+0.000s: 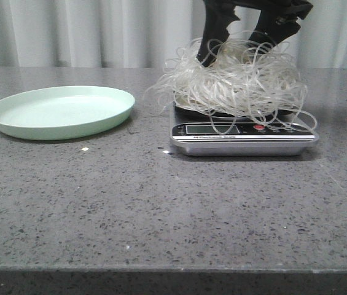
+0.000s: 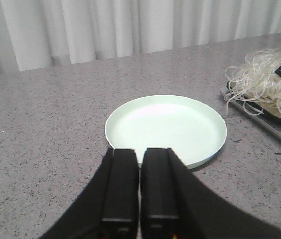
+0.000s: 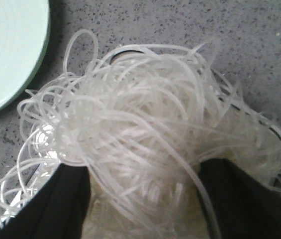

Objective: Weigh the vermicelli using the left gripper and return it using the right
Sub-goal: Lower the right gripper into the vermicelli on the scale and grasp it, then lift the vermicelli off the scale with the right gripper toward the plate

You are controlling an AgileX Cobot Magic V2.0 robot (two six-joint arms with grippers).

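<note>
The vermicelli (image 1: 237, 86) lay as a fluffy mound of thin, glassy, whitish strands on a kitchen scale (image 1: 244, 136), loose loops spilling over the platform's edges and hanging down across part of the dark front panel. The scale was a low slab with a silvery metal body, a small display window and a red button on its face. It stood on a grey, speckled stone-like table (image 1: 161, 209) with a faint sheen.

The right gripper (image 1: 237, 46), matte black, reached down from above into the top of the mound, its two fingers (image 1: 213, 37) spread wide with a thick bunch of strands between them; the wrist view showed both black fingers (image 3: 65, 204) sunk in the noodles at either side. Whether they pressed on the strands could not be told.

To the left of the scale, close but apart from it, sat a pale green plate (image 1: 13, 126), round, shallow, smooth and matte, with a low raised rim. A few stray loops reached toward it without touching.

The left gripper (image 2: 140, 186) hovered near the plate's edge, its flat black fingers (image 2: 120, 184) drawn nearly together with only a thin slit between, holding nothing. Pleated white curtains (image 1: 87, 31) hung behind the table.
</note>
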